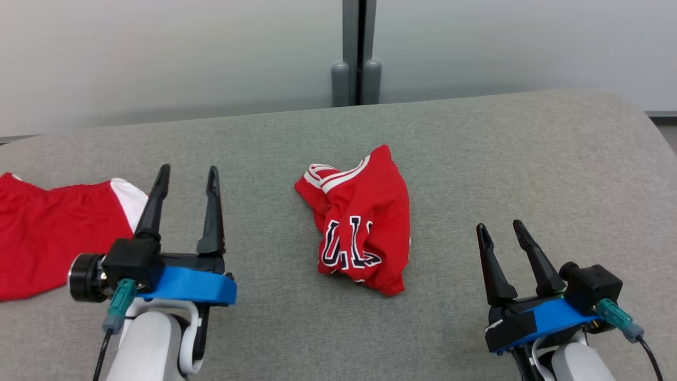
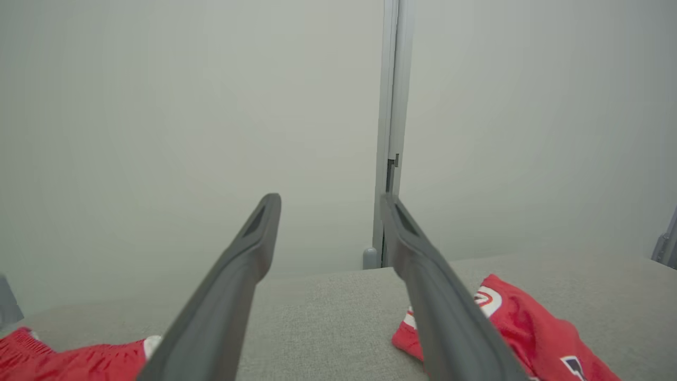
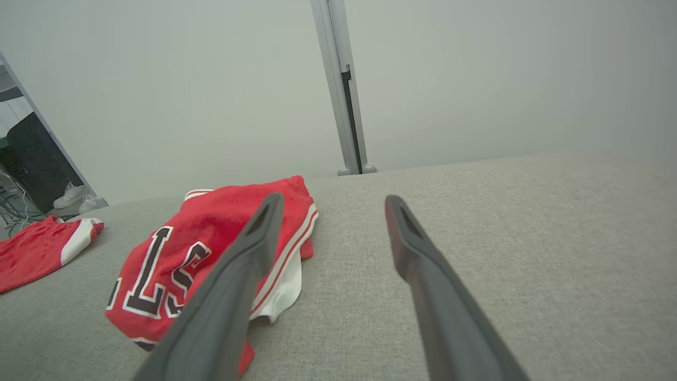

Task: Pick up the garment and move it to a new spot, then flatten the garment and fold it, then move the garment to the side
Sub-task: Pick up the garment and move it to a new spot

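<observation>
- Jaws wide on both arms, nothing between them, nothing held.
- left gripper [image 1: 189, 169]: lower left of the head view, over the worktop [image 1: 529, 159], fingers pointing toward the wall [image 1: 158, 53]. From the head, its left finger overlaps the white edge of the second red garment [image 1: 47, 238]. Can't tell if they touch.
- right gripper [image 1: 500, 226]: lower right, over bare grey fabric, well apart from any cloth.
- Task garment is the jersey [image 1: 362, 222]: red, a crumpled heap mid-worktop, between the two grippers, touching neither.
- White-striped trim sits at its far left edge. Dark white-outlined letters are on the near part, creased and not readable.
- Left wrist view: left gripper [image 2: 330, 198] aims at the wall above the worktop's far edge.
- There the jersey [image 2: 529, 328] is low right, partly behind the right-hand finger. The second red garment [image 2: 69, 362] is in the lower left corner.
- Right wrist view: right gripper [image 3: 333, 199] is over bare worktop. The jersey [image 3: 195, 238] lies to its left, with the left-hand finger crossing in front of it.
- White inner fabric shows at the jersey's near right edge.
- The second red garment [image 3: 37, 248] is far left, well apart from the jersey and flatter than it.
- Grey vertical post [image 1: 359, 53] stands against the wall behind the worktop's far edge, roughly in line with the jersey.
- White shoes [image 3: 71, 197] are on the floor at far left in the right wrist view, beyond a panel edge.
</observation>
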Available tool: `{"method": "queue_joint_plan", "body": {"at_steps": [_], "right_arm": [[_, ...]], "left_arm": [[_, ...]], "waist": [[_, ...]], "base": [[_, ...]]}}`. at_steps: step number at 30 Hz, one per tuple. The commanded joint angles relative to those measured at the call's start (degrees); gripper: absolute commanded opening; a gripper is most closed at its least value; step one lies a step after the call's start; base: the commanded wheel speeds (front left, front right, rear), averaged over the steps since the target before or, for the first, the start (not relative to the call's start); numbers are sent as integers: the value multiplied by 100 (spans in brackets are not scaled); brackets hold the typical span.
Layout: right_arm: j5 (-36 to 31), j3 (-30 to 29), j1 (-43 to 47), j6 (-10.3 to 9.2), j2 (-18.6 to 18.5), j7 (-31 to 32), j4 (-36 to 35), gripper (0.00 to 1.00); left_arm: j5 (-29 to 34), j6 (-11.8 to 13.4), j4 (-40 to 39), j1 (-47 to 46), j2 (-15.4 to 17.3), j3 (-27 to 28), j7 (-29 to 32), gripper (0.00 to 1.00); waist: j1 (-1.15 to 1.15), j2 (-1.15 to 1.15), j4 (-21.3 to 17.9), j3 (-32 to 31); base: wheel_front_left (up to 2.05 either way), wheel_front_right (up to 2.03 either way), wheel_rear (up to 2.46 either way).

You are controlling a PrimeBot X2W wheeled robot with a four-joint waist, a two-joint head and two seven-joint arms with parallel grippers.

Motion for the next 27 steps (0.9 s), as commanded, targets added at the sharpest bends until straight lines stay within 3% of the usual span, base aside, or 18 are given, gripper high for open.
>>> {"method": "queue_joint_plan", "body": {"at_steps": [1, 11, 27], "right_arm": [[-58, -30, 54, 3, -9, -19, 16, 100], [-167, -183, 252, 3, -10, -19, 100, 100], [-327, -331, 471, 3, -10, -19, 253, 100]], "left_arm": [[69, 12, -149, 191, -20, 174, -16, 100], [281, -136, -203, 899, -108, 851, -17, 100], [543, -321, 149, 1370, -225, 1124, -17, 100]], "waist": [[0, 0, 99, -11], [0, 0, 504, -303], [0, 0, 641, -519]], "base": [[0, 0, 0], [0, 0, 0], [0, 0, 0]]}}
